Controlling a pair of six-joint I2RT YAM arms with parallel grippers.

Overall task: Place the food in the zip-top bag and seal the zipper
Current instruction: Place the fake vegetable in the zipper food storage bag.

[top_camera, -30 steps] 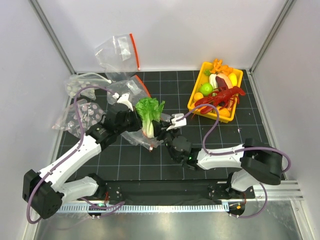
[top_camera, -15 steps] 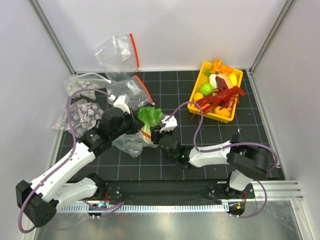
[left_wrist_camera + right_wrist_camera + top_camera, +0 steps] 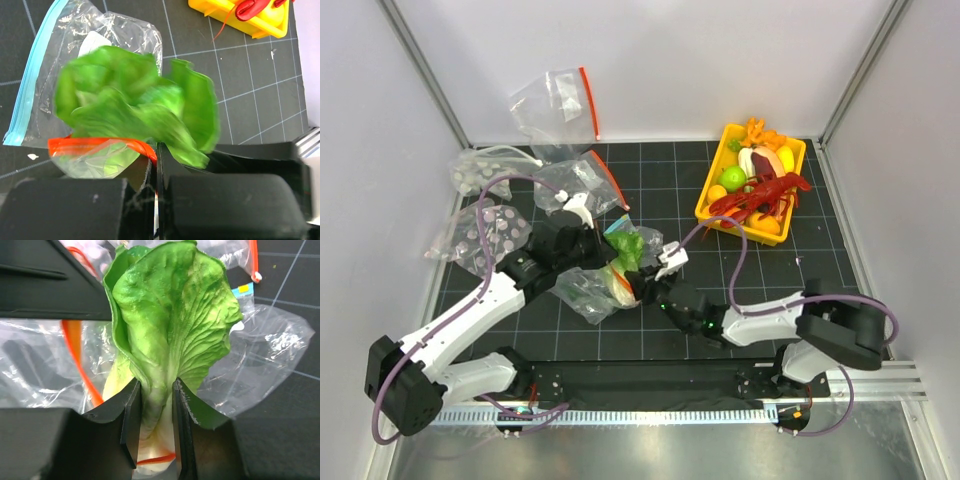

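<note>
The green lettuce (image 3: 624, 248) is held between my two grippers, its pale base down at the mouth of the clear zip-top bag (image 3: 582, 292). My right gripper (image 3: 154, 427) is shut on the lettuce (image 3: 172, 325) stalk, leaves pointing away. The red-orange zipper (image 3: 75, 360) runs along the lettuce's left side and across its base. My left gripper (image 3: 157, 155) is shut on the zipper (image 3: 100, 145) at the bag's mouth, with the lettuce (image 3: 140, 105) just beyond it. The round green fruit (image 3: 732, 178) and a yellow-orange piece (image 3: 768, 226) lie in the tray.
A yellow tray (image 3: 712, 195) at the back right holds the red lobster (image 3: 765, 192) and other toy food. Other clear bags (image 3: 555, 105) and dotted pouches (image 3: 485, 230) lie at the back left. A bag with a blue strip (image 3: 25, 100) lies under the lettuce.
The lettuce has come down from upright above the bag towards the bag's mouth. My left gripper has shifted slightly, my right has come down, and both keep their holds.
</note>
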